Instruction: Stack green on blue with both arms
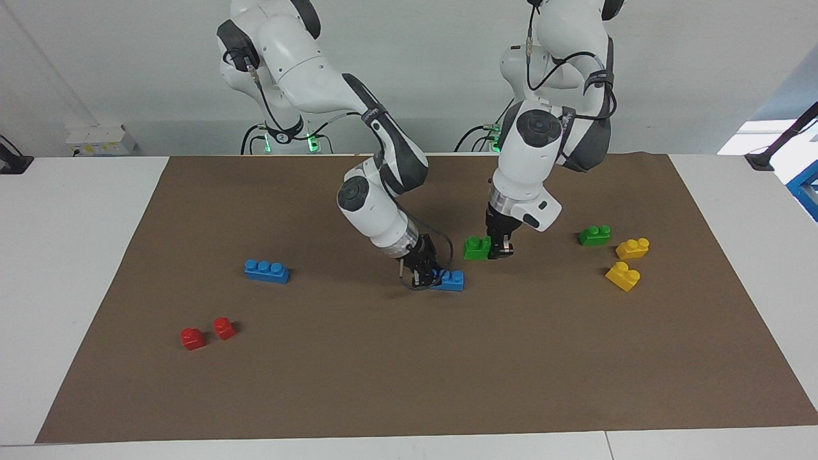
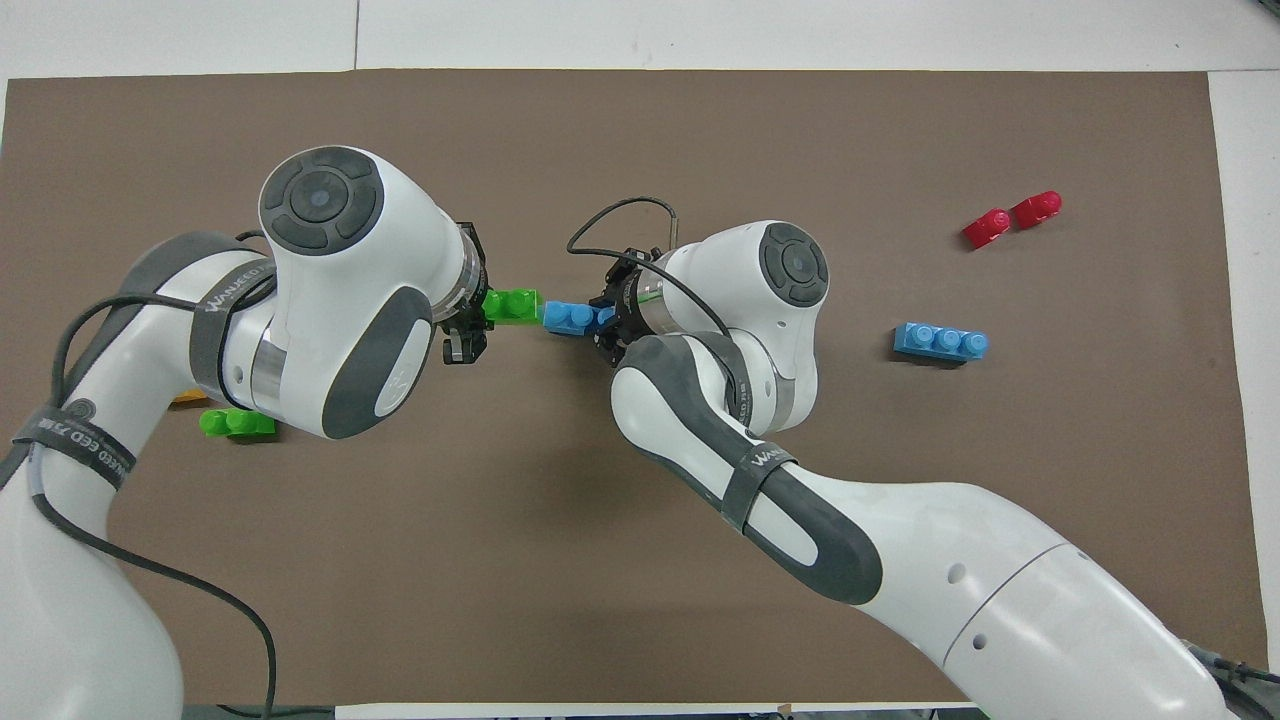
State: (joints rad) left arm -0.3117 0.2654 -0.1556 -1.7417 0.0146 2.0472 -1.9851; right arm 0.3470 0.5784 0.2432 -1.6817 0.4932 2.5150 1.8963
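Green two-stud brick (image 1: 477, 248) is clamped at one end by the left gripper (image 1: 500, 249), hanging well above the brown mat (image 1: 409, 383) near the middle of the table, studs up, bright plastic, shorter than the blues. Beside it but lower, the right gripper (image 1: 423, 273) is clenched on one end of a blue brick (image 1: 451, 280); two studs show, rest is hidden by the fingers, and it sits low at the mat. From overhead green and blue are nearly end to end, not stacked. Other stuff: a 2nd blue brick (image 1: 266, 271) and two red bricks (image 1: 207, 333) toward the right arm's end, a 2nd green brick (image 1: 594, 235) plus two yellow bricks (image 1: 627, 262) toward the left arm's end, all well apart from the grippers.
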